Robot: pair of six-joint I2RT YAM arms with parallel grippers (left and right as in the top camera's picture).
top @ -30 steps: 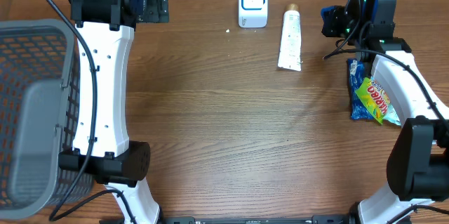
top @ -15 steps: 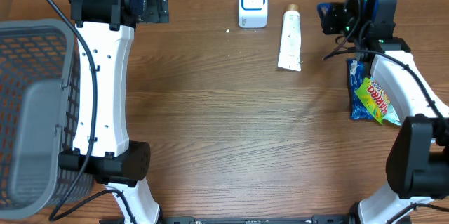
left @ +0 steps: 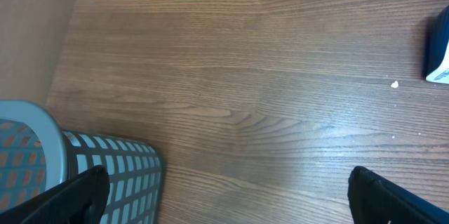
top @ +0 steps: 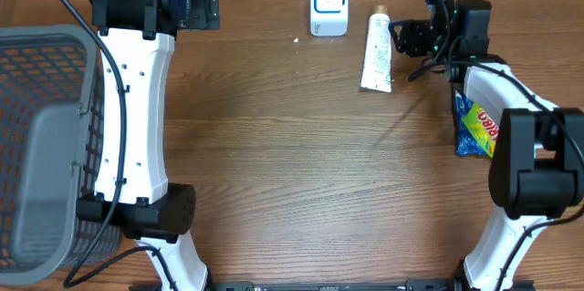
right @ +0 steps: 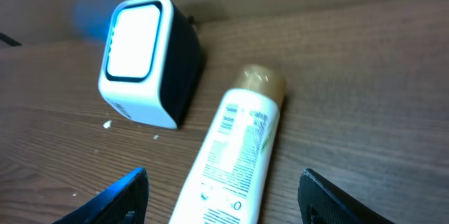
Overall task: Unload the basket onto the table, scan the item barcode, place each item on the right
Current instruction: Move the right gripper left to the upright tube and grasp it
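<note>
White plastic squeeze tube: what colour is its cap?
Gold cap on the white tube; clearest in right wrist view.

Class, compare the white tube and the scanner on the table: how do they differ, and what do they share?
The tube is long and narrow; the scanner is short and boxy. The tube lies flat; the scanner stands upright. The tube has a gold cap; the scanner has a dark body behind its white front. Both are largely white and rest on the table, side by side.
</note>
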